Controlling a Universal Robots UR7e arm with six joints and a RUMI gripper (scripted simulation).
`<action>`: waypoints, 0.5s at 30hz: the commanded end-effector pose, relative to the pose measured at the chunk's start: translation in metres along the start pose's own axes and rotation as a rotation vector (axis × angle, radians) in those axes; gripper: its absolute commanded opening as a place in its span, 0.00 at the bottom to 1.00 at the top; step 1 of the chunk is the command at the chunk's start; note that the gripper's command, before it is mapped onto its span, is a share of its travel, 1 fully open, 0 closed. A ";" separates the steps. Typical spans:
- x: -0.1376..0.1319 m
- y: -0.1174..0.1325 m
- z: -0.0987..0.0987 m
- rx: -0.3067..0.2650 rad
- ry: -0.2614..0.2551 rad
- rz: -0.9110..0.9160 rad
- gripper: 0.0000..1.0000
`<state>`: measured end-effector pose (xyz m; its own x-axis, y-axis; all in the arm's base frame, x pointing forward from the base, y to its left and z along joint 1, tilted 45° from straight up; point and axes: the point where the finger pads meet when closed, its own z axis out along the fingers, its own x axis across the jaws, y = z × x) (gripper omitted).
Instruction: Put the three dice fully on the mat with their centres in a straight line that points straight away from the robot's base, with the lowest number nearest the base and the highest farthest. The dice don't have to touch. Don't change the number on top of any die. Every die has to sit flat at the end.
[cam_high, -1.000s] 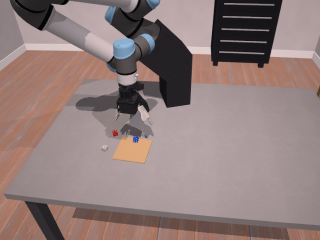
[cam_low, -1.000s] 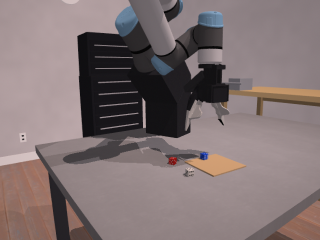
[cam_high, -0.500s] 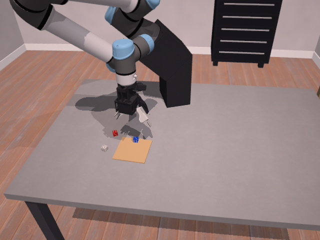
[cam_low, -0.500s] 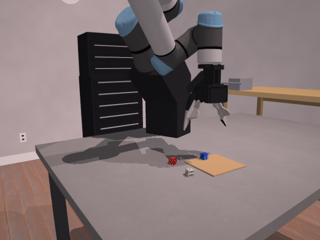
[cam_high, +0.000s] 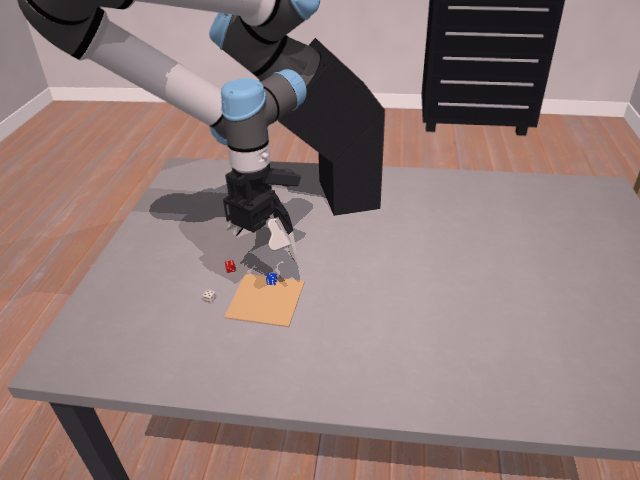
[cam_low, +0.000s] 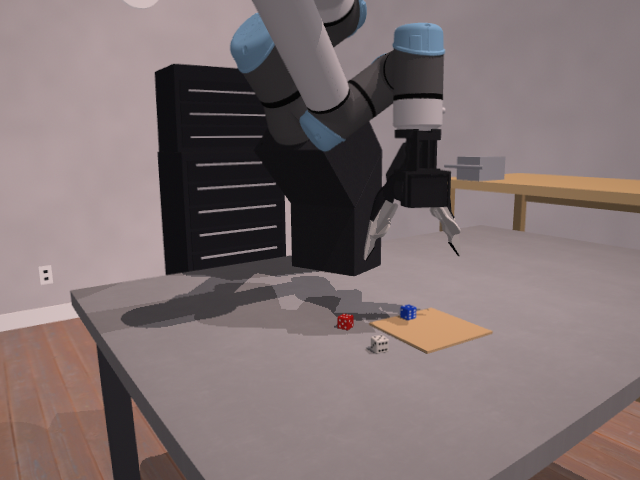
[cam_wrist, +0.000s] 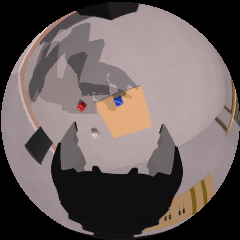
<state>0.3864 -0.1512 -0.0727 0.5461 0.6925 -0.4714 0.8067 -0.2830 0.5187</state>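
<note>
One blue die (cam_high: 271, 279) (cam_low: 408, 312) (cam_wrist: 118, 101) sits on the mat (cam_high: 263, 304) (cam_low: 439, 334) (cam_wrist: 127, 120), near its edge closest to the robot's base, in the top view. The red die (cam_high: 230, 266) (cam_low: 345, 321) (cam_wrist: 81, 106) and white die (cam_high: 208, 296) (cam_low: 379, 344) (cam_wrist: 95, 133) are off it, on the bench (cam_high: 413, 310) (cam_low: 289, 392) (cam_wrist: 175, 65). In the side view, the hand (cam_high: 262, 244) (cam_low: 412, 257) (cam_wrist: 118, 123) is up above the bench. In the hand's own view, its fingers are spread wide, holding nothing.

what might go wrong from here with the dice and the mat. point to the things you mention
The blue die (cam_high: 271, 279) (cam_low: 408, 312) (cam_wrist: 118, 101) sits near the mat's edge, so a slight nudge could push it partly off. The red die (cam_high: 230, 266) (cam_low: 345, 321) (cam_wrist: 81, 106) and white die (cam_high: 208, 296) (cam_low: 379, 343) (cam_wrist: 95, 132) are still to be lifted onto the mat (cam_high: 263, 304) (cam_low: 434, 333) (cam_wrist: 127, 122); a crooked grip might tip one and change its top number.
</note>
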 end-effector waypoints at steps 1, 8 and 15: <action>0.001 0.005 0.001 0.001 -0.005 0.117 1.00; 0.001 0.009 0.001 0.001 -0.005 0.292 1.00; 0.002 0.013 0.002 0.000 -0.005 0.446 1.00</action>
<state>0.3931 -0.1531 -0.0708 0.7555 0.5824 -0.3001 0.6142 -0.4700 0.6339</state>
